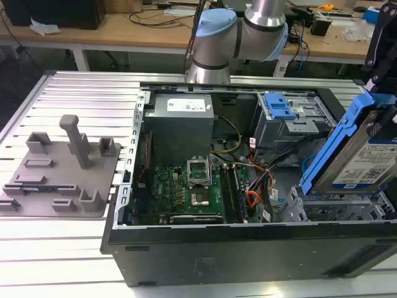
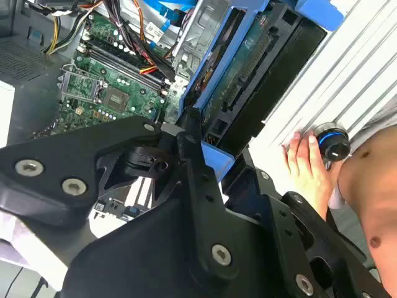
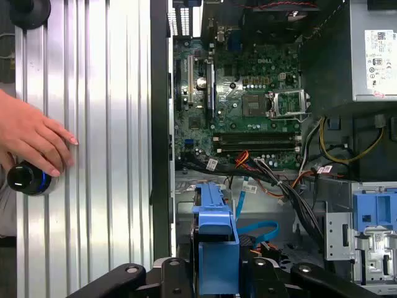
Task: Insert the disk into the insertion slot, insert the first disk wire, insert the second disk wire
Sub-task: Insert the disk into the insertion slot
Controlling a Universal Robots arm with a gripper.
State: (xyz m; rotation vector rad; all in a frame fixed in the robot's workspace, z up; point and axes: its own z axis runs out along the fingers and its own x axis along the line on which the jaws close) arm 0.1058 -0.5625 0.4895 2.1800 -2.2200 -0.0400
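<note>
Disk (image 1: 363, 152), tilted over the insertion slot (image 1: 338, 208), sits clamped between the fingers of the hand (image 3: 217, 270).

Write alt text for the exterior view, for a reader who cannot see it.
The gripper holds the disk tilted over the insertion slot at the exterior view's right end of an open computer case. The case lies on a ribbed metal table, with a grey fixture plate at the exterior view's left.

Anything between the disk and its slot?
Nothing solid visible: the disk hangs tilted, its lower edge at the insertion slot. A blue flat cable lies close by in the first wrist view; whether it crosses the path is unclear.
</note>
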